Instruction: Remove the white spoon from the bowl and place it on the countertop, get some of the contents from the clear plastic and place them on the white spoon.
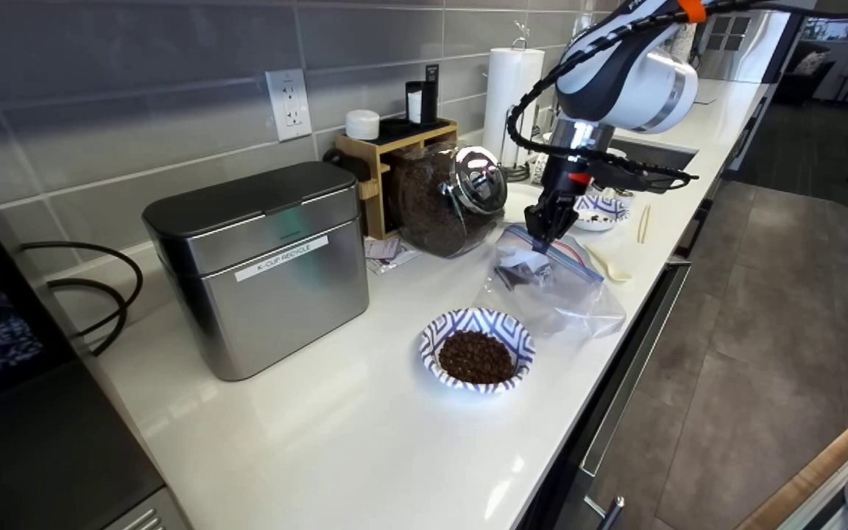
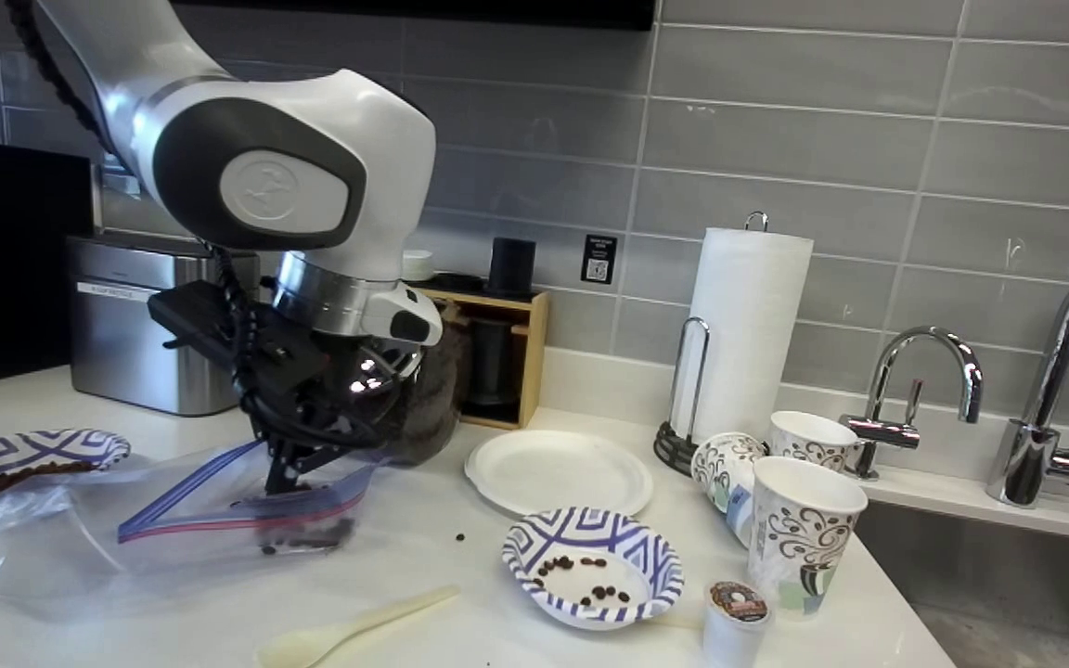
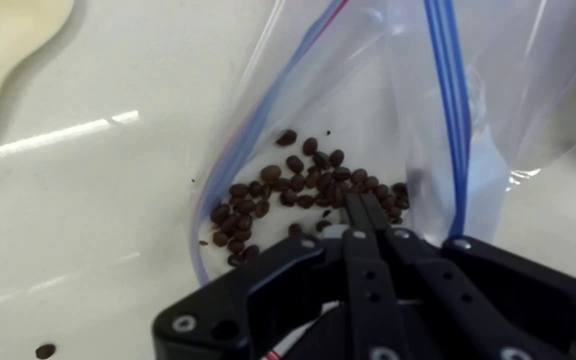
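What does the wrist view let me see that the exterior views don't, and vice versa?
Only the wrist view: a clear look down at separate coffee beans inside the clear plastic bag.

Only the exterior views: the white arm, paper towel roll, steel bin and bean-filled patterned bowl.

Both share: that bag, the pale spoon beside it on the countertop, and the shut jaws.

End effector [image 1: 540, 245] at plastic bag [image 1: 567, 303]; spoon [image 1: 608, 264], bowl of beans [image 1: 480, 319] apart from it
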You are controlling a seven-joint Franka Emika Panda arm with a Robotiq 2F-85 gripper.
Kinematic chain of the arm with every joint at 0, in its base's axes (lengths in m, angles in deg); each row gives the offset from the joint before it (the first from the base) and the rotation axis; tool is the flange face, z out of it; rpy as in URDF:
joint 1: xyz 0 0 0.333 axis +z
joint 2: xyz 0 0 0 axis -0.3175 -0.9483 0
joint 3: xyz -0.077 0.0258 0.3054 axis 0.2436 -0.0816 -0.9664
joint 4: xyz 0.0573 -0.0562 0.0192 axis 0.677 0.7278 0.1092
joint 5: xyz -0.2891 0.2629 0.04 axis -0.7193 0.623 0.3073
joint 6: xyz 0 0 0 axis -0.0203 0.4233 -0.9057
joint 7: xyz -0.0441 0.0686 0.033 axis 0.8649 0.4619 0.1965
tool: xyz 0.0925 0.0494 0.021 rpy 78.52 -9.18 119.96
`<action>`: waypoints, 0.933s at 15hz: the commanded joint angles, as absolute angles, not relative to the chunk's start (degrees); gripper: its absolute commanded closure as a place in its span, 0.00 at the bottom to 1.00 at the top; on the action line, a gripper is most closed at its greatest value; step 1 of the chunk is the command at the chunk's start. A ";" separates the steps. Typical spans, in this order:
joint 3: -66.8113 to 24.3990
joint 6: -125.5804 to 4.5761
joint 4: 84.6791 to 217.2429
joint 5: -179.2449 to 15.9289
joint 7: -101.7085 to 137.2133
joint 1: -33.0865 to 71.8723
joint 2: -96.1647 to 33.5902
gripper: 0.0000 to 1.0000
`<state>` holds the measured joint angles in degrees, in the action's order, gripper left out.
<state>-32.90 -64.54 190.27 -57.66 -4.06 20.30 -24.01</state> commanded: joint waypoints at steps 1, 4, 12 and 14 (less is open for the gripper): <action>-32.75 -67.34 190.04 -60.00 -3.34 21.11 -26.51 1.00; -33.41 -71.72 190.07 -58.83 -3.68 20.99 -27.64 0.84; -35.64 -77.21 189.31 -58.62 -3.90 20.70 -29.92 0.92; -35.94 -77.48 188.92 -58.88 -3.87 20.72 -30.34 0.83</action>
<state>-35.18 -76.09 189.83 -58.86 -4.02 20.78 -28.80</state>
